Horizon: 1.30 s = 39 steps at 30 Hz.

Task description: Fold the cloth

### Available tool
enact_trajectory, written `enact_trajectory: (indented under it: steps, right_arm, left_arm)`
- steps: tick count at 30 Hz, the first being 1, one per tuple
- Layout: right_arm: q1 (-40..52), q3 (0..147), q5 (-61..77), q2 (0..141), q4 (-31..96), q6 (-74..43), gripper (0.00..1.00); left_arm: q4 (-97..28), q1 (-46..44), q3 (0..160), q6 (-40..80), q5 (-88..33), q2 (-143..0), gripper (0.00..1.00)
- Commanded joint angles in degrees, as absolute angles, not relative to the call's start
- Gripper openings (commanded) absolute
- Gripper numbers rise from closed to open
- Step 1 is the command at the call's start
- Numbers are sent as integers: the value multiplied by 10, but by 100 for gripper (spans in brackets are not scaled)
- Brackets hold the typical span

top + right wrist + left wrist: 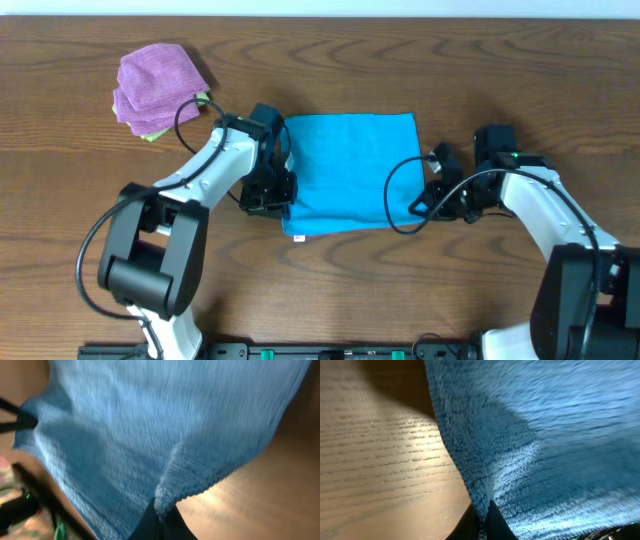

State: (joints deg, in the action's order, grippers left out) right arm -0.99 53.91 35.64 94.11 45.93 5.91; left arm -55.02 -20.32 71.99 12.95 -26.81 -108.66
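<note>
"Pinching the cloth (350,170), are they?" asks Ana.

"Yes," says Ben. "The left pincer (483,522) is clamped on the cloth's left edge. The right pincer (160,519) is clamped on a bit of its right edge. The cloth lies in the middle of the table (420,310), between the two arms."

"What could go wrong?"

"I think the cloth could slip out. Each pincer has only a small bite, right at the rim. If one arm pulls faster than the other, one side could pop free and the fold would come out crooked. It could bunch up in the middle too, because it is so floppy."

"What is it like?"

"Bright blue, soft and fuzzy, with tiny loops all over. From above it looks flat and almost square, with a small white tag (298,238) at the near edge. The table is hard brown wood with lines in it. A purple cloth (155,75) sits crumpled at the back left, well apart, so it should not get in the way."
</note>
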Motion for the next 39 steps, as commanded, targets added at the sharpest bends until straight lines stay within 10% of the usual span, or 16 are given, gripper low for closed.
enact_trajectory:
  steps: [1,39]
  right_arm:
    - [-11,540,343,929,424,28,2]
    - [42,624,178,1071,2,-147,1]
  left_arm:
    - [-539,-202,721,157,-265,-1042,6]
    - [-109,-156,721,313,-120,-1089,6]
